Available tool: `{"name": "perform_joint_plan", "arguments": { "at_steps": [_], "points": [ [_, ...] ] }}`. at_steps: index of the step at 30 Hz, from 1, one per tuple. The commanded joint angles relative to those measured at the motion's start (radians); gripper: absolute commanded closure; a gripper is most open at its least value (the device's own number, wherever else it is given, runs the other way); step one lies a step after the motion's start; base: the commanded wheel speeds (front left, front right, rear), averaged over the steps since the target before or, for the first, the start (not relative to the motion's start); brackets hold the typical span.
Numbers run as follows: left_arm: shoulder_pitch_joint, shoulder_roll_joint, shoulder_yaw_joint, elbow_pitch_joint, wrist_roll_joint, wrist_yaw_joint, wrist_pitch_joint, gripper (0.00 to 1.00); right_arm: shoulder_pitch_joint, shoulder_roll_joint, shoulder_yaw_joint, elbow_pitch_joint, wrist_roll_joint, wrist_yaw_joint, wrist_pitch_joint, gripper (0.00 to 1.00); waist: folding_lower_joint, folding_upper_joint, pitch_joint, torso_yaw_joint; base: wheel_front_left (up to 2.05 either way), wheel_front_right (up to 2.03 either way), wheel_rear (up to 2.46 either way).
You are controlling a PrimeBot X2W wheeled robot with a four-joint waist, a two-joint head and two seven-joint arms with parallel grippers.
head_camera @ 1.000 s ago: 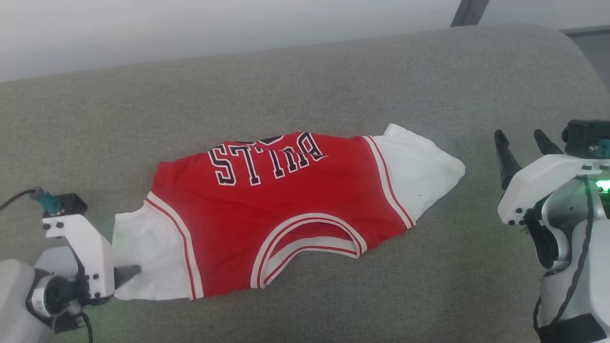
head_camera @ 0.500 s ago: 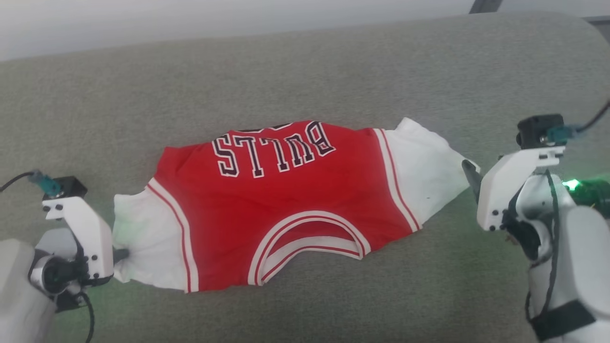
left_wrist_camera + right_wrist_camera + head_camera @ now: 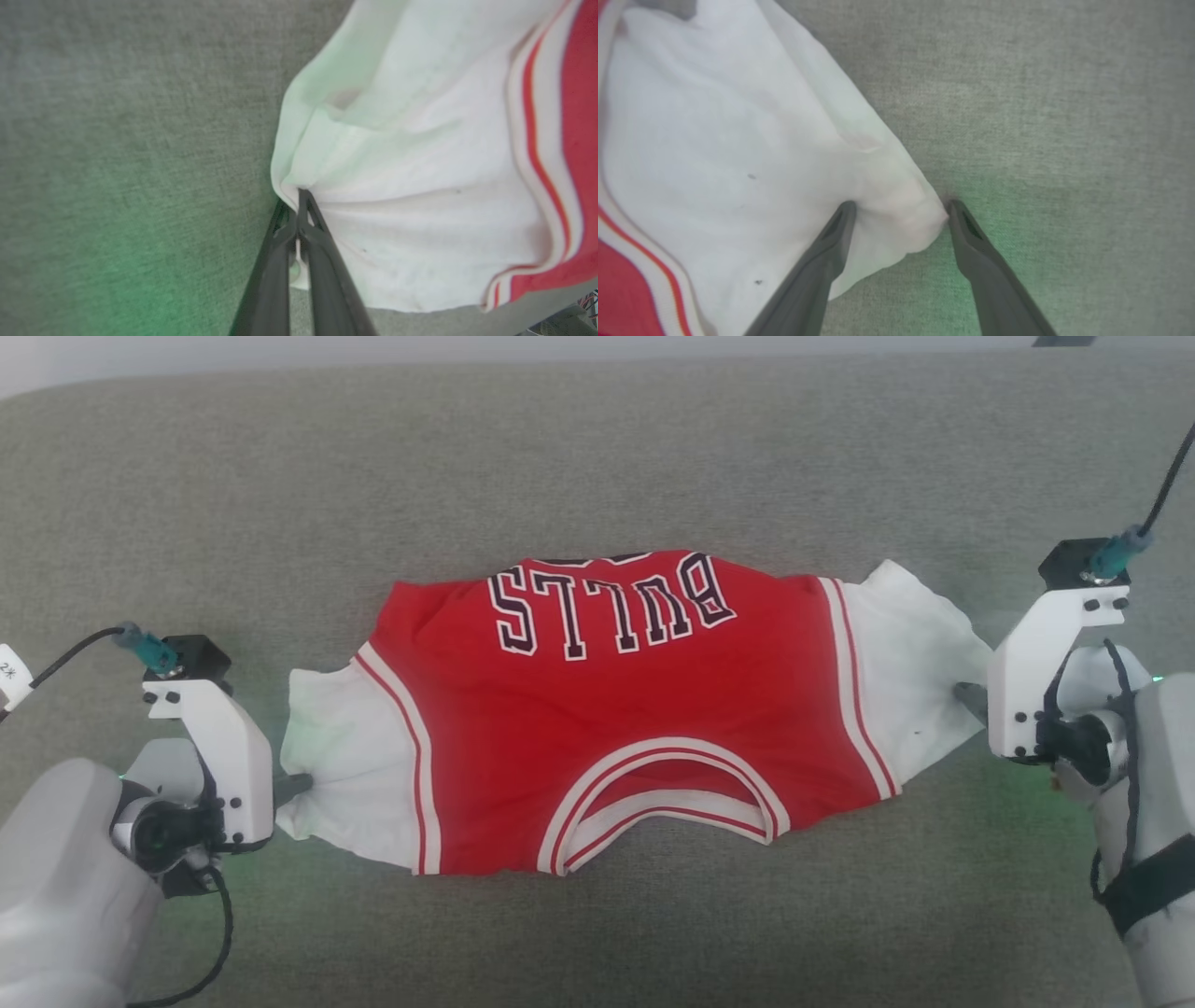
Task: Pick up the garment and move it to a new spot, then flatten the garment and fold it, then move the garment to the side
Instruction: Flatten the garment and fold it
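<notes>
Garment (image 3: 616,709) lies spread sideways across the middle of a grey upholstered surface (image 3: 597,457), collar (image 3: 667,798) on the near side and the "BULLS" print (image 3: 611,611) upside down toward the far side. Its white sleeves reach out left and right, each to one arm.

The left claw (image 3: 294,786) is clenched on the outer edge of the left sleeve (image 3: 341,775), and the cloth gathers into a pinch at its tips (image 3: 299,196). The right claw (image 3: 966,695) stands released, straddling the corner of the right sleeve (image 3: 920,672). In the right wrist view one finger (image 3: 831,238) rests on the white cloth and the other on the grey surface just beside the corner. A hold at both sleeve ends would likely let the arms lift the garment taut and carry it without bunching.

A second ago the left claw lay parted at the sleeve edge; it has since shut. The right claw, then well apart from the garment with fingers raised, has come in to the sleeve corner. The head camera has also tipped down, so the whole scene sits differently in frame.
</notes>
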Motion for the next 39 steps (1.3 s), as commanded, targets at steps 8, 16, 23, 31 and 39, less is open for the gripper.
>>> {"name": "perform_joint_plan", "arguments": {
  "at_steps": [8,16,23,31,39],
  "points": [
    [-0.001,-0.045,-0.026,0.072,0.011,0.004,-0.05,1.0,-0.018,-0.012,0.082,0.107,0.068,0.001,0.065,1.0,0.0,-0.0002,-0.013,0.026,0.0,0.0,0.0],
    [-0.079,0.013,-0.004,-0.019,0.022,0.019,-0.048,1.0,-0.084,-0.031,0.118,0.002,0.146,0.001,0.009,1.0,0.0,-0.0002,-0.118,0.021,0.0,0.0,0.0],
    [-0.164,0.06,0.011,-0.148,0.044,0.078,-0.007,1.0,-0.158,-0.017,0.136,-0.072,0.147,0.001,-0.08,1.0,0.0,-0.0002,-0.228,0.002,0.0,0.0,0.0],
    [-0.319,0.102,0.017,-0.238,0.093,0.123,0.031,1.0,-0.332,0.063,0.106,-0.014,0.056,0.001,-0.235,1.0,0.0,-0.0002,-0.294,-0.028,0.0,0.0,0.0],
    [-0.482,0.105,0.019,-0.239,0.141,0.13,0.015,1.0,-0.489,0.118,0.119,0.084,0.043,0.001,-0.342,1.0,0.0,-0.0002,-0.311,-0.042,0.0,0.0,0.0]
  ]
}}
